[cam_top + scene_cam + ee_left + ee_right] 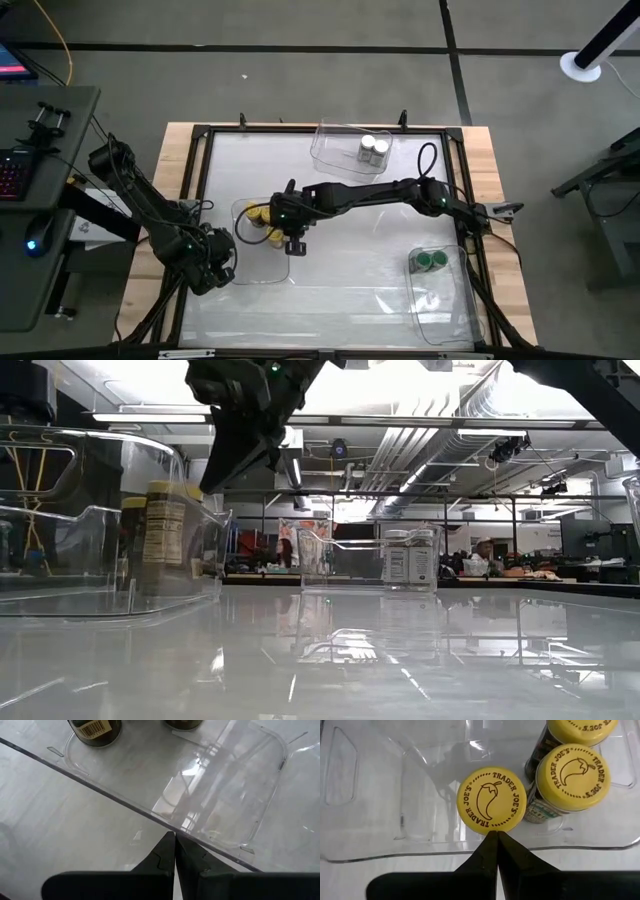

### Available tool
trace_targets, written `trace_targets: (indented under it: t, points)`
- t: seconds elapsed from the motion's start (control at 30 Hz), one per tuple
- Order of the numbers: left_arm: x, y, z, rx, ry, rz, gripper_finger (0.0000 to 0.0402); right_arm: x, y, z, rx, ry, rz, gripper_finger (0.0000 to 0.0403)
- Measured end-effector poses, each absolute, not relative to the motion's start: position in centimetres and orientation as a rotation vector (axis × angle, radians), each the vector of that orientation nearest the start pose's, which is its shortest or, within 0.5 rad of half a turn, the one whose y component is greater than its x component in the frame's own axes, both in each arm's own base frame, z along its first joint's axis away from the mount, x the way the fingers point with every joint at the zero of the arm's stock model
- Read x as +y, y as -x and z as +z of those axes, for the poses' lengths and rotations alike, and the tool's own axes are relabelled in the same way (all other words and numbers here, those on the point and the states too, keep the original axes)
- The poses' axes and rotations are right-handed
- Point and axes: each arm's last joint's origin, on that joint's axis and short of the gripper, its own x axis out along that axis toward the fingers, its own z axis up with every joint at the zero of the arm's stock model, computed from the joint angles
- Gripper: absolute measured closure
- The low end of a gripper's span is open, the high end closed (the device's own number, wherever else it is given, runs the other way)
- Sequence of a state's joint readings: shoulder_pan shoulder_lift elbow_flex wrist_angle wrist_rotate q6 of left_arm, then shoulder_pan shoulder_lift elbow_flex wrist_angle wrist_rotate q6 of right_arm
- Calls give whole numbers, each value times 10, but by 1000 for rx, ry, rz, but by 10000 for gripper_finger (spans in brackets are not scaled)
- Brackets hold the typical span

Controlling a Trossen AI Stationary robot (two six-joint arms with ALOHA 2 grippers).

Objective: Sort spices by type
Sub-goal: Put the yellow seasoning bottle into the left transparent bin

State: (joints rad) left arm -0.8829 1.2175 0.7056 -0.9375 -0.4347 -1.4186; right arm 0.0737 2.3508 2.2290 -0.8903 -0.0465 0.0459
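My right hand (496, 836): closed, empty, above three yellow-lidded jars (491, 800) in their bin (375, 815). My left hand (174, 840): closed, empty, beside it.

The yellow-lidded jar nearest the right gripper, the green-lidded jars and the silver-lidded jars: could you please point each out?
Yellow-lidded jar (491, 801): right wrist view, middle of its lid.
Green-lidded jars (432, 261): high view, on their lids.
Silver-lidded jars (374, 147): high view, on their lids.
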Motion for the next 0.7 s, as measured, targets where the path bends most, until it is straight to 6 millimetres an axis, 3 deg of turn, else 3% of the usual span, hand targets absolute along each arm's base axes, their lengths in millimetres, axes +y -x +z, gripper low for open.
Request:
trace_targets:
  t: [0.4,0.7]
  points:
    - [-133,-126,190,1064,352,462,401,39,-515,239,929,-88,47,403]
    - [-133,-126,191,1056,350,465,401,27,-519,244,874,-78,-16,403]
